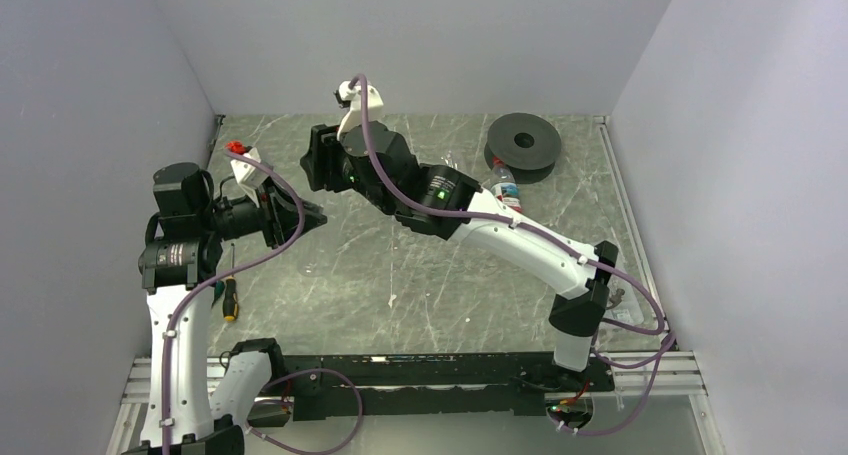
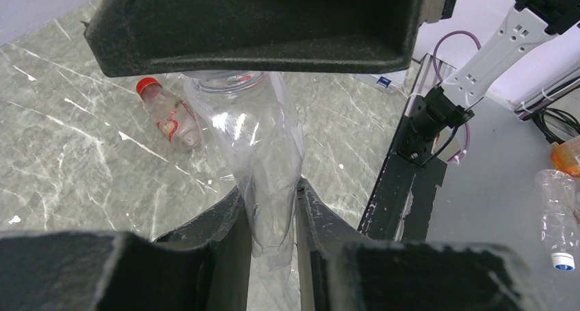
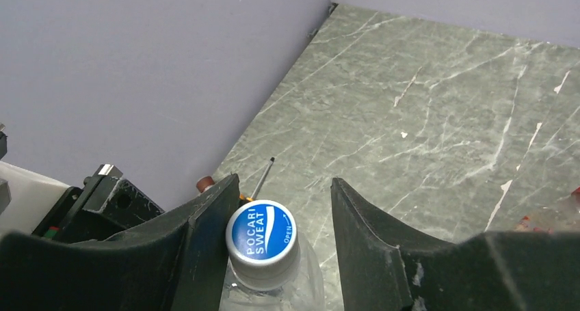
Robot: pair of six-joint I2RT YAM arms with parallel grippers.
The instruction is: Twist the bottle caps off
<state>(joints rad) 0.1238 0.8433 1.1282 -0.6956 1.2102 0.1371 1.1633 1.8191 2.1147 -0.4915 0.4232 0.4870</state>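
Note:
My left gripper is shut on a plain clear bottle and holds it above the table. The bottle's top end runs up into my right gripper. That gripper is open around the white cap with a blue printed top. Its left finger is against the cap's side and its right finger stands apart. In the top view the left gripper and the right gripper meet at the table's back left, and the bottle is hidden there.
A red-capped bottle with a reddish label lies on the marble table; it shows in the top view beside the black spool disc. A screwdriver lies at the left. A white-capped bottle lies off the table.

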